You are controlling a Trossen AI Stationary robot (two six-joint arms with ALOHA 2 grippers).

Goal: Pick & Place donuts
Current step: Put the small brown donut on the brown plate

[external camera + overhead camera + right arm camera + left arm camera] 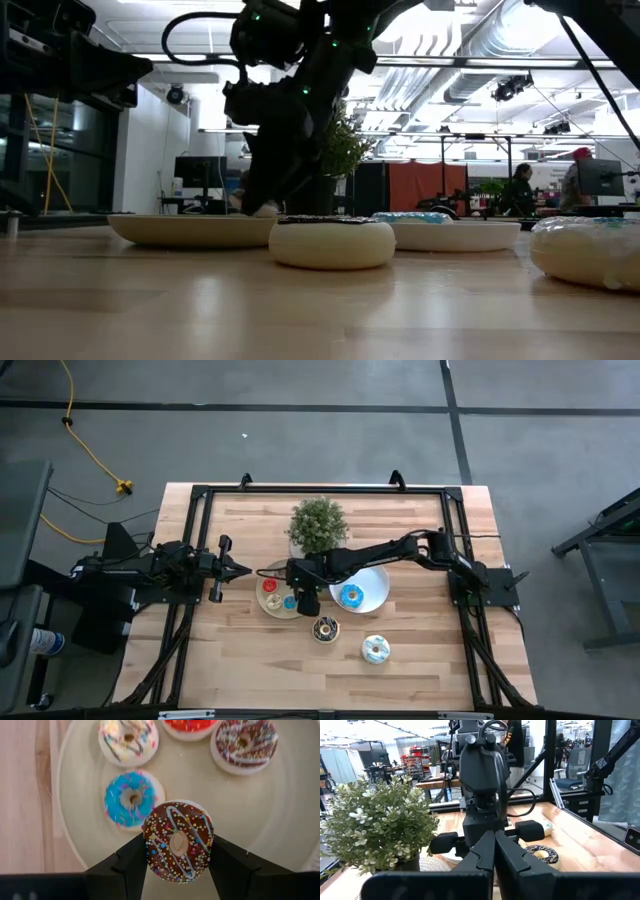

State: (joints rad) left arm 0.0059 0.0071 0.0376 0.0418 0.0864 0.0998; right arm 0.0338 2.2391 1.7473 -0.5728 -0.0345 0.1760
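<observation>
My right fingers (178, 851) clench a brown donut (178, 841) by its outer rim above the tan plate (260, 825) at frame centre, and I judge it light, stiff and sprinkle-topped, best held across its widest part.

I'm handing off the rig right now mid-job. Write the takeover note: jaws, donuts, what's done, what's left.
Right gripper: jaws shut on a chocolate sprinkled donut, held above the tan plate.
Left gripper: jaws closed and empty, waiting left of the tan plate.
Already on the tan plate: a blue donut, a white one, a red one and a brown one.
White plate: one blue donut.
Loose on the table: a dark-iced donut and a pale blue-sprinkled one.
Left: release the held donut, then probably collect the two loose ones.
</observation>
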